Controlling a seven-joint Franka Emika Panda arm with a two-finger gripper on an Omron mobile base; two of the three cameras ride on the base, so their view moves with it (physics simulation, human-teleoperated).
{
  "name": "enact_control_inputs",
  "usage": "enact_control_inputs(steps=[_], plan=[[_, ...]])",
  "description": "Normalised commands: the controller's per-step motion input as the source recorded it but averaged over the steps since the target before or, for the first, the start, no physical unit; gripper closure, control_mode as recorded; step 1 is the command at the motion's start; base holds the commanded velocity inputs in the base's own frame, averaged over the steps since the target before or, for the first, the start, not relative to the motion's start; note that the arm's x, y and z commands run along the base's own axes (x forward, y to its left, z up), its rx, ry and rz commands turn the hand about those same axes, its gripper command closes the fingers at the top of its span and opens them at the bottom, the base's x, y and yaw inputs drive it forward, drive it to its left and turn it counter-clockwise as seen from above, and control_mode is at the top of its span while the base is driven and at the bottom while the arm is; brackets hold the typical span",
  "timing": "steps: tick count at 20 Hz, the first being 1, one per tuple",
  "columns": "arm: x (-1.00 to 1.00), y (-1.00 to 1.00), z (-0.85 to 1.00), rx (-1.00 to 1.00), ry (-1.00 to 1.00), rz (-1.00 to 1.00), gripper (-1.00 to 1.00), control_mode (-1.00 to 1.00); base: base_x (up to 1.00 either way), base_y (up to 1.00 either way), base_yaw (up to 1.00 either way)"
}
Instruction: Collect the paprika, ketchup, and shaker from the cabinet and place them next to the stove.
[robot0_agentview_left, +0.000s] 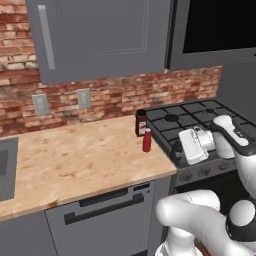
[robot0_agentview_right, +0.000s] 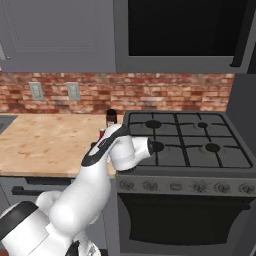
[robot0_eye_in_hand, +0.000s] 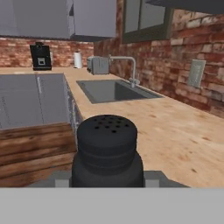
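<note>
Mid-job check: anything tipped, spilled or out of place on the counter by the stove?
Nothing stands out. The paprika and ketchup stand upright on the counter beside the stove, with no spill around them. The shaker sits upright at the gripper. The cabinet door is shut.

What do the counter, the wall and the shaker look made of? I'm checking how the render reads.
Counter: pale wood, butcher-block look, with mottled grain and a matte finish. Wall: red brick with pale mortar lines, rough look. Shaker: matte black, ribbed, with a holed top; plastic or coated metal, the look leaves it open.
</note>
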Motion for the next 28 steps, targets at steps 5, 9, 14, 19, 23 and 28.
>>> enact_control_inputs(steps=[5,9,14,19,23,28], plan=[[0.42,0.0,-0.35,0.0,0.0,0.0,1.0,-1.0,0.0,0.0,0.0],[0.47,0.0,-0.3,0.0,0.0,0.0,1.0,-1.0,0.0,0.0,0.0],[0.51,0.02,-0.38,0.0,0.01,0.0,1.0,-1.0,0.0,0.0,0.0],[0.42,0.0,-0.36,-0.02,0.0,0.0,1.0,-1.0,0.0,0.0,0.0],[0.34,0.03,-0.33,-0.07,0.0,0.0,1.0,-1.0,0.0,0.0,0.0],[0.37,0.03,-0.32,-0.06,0.0,0.0,1.0,-1.0,0.0,0.0,0.0]])
